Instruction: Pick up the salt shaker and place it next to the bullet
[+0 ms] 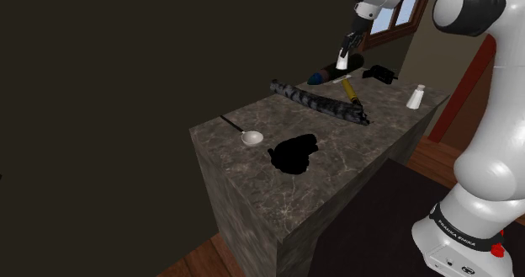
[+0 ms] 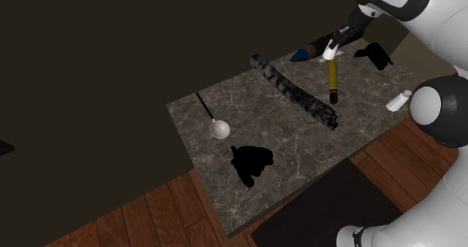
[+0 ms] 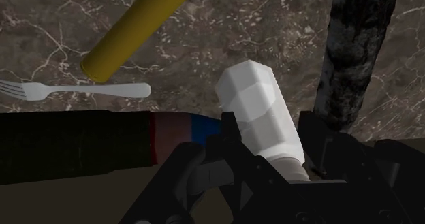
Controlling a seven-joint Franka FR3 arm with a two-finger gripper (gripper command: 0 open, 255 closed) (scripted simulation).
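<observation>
My black gripper (image 1: pixel 344 58) (image 2: pixel 331 52) (image 3: pixel 270 142) is shut on a white salt shaker (image 1: pixel 342 63) (image 2: pixel 328 56) (image 3: pixel 257 103), which hangs tilted a little above the marble counter's far end. The bullet (image 1: pixel 325 74) (image 2: pixel 306 53) (image 3: pixel 75 148), dark with a red band and a blue tip, lies on the counter just below and beside the held shaker. In the wrist view the shaker's body sticks out past the fingers, close to the bullet's blue end. A second white shaker (image 1: pixel 415 97) (image 2: pixel 398 101) stands apart near the counter's edge by the arm.
A yellow-handled tool (image 1: pixel 352 88) (image 2: pixel 332 76) (image 3: pixel 136 28) and a fork (image 3: pixel 88 90) lie beside the bullet. A long dark mottled object (image 1: pixel 320 103) (image 2: pixel 296 94) (image 3: pixel 357 45) crosses the counter (image 1: pixel 252 191). A spoon (image 1: pixel 250 136) (image 2: pixel 218 128), a black lump (image 1: pixel 296 153) and a black object (image 1: pixel 381 71) also rest there.
</observation>
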